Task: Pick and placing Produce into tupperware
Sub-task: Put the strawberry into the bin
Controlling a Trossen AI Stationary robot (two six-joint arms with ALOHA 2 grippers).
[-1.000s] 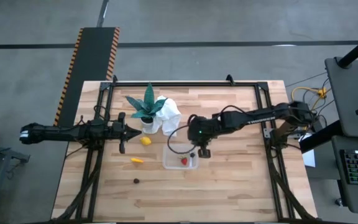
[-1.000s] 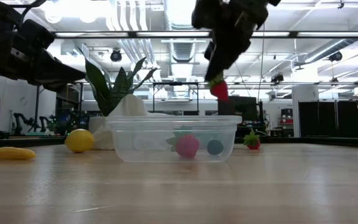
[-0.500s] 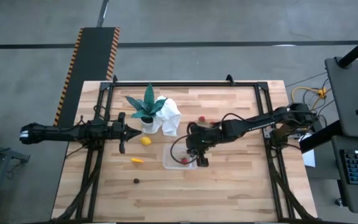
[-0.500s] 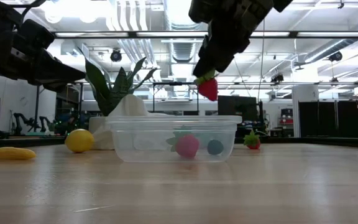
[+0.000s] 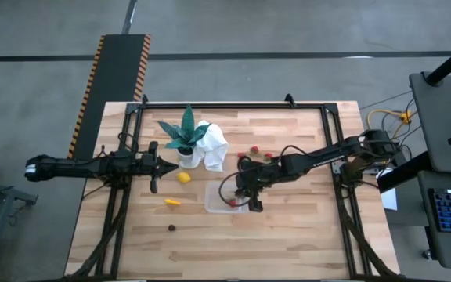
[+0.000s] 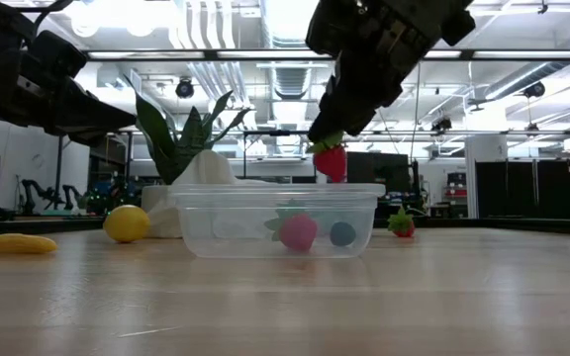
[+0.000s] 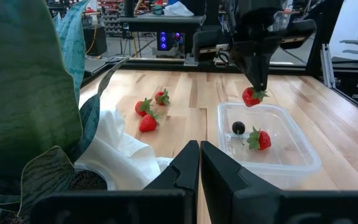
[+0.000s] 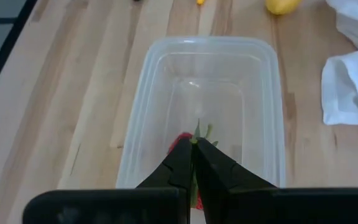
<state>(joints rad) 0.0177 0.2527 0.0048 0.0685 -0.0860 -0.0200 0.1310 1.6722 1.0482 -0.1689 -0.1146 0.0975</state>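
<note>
A strawberry (image 7: 259,139) and what seemed a small berry (image 7: 238,127) lay in the container (image 7: 305,160); three strawberries (image 7: 148,122) lay behind it, beside the cloth (image 7: 120,153).

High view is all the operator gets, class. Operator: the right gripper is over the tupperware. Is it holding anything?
Observer: Yes. The low view shows the right gripper shut on a strawberry, just above the tupperware rim.
Operator: What's already inside?
Observer: The left wrist view shows a second strawberry and a small dark round piece on its floor.
Operator: And the left gripper?
Observer: The left gripper is shut and empty, beside the potted plant.
</note>
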